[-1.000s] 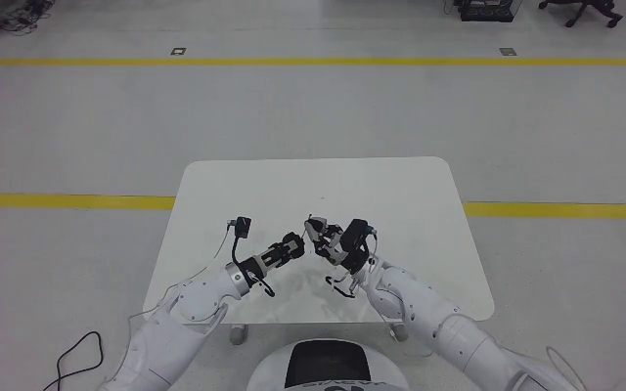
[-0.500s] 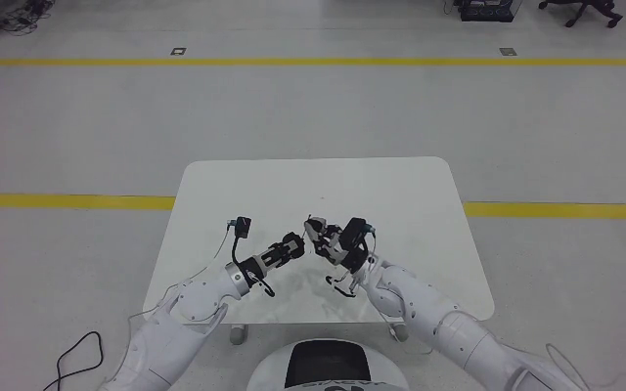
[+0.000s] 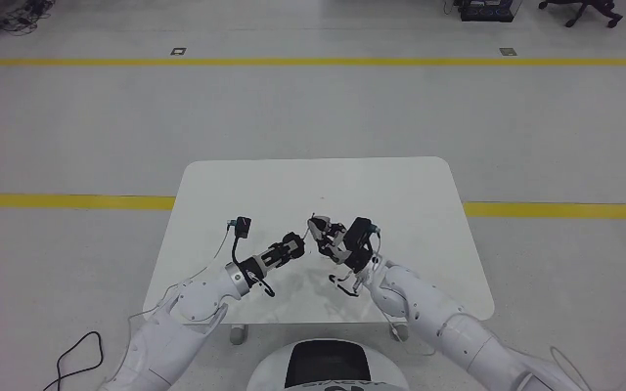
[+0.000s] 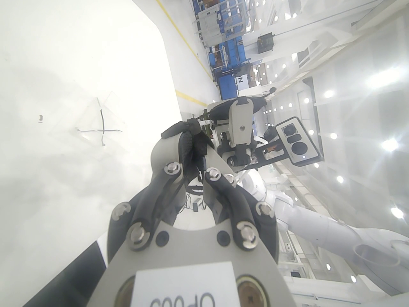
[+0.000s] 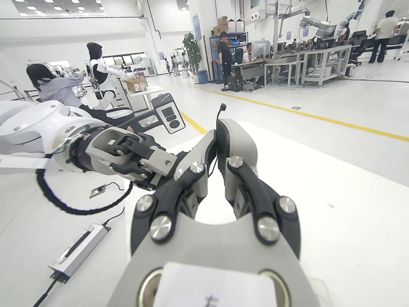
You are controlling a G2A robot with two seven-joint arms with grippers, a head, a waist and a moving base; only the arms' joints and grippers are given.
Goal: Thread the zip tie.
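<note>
Above the white table (image 3: 391,186), near its front middle, the left gripper (image 3: 296,240) and right gripper (image 3: 314,226) almost meet tip to tip. The right wrist view adds a thin black zip tie (image 5: 222,107) pinched in the right gripper's closed fingers. The left gripper's fingers look closed too, contents unclear.

left gripper (image 3: 296,240) and right gripper (image 3: 315,226) nearly touching, seemingly no passage between, open table (image 3: 411,186) beyond

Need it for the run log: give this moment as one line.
right gripper: shut on zip tie | left gripper: shut, close to right's tip | both above table
</note>
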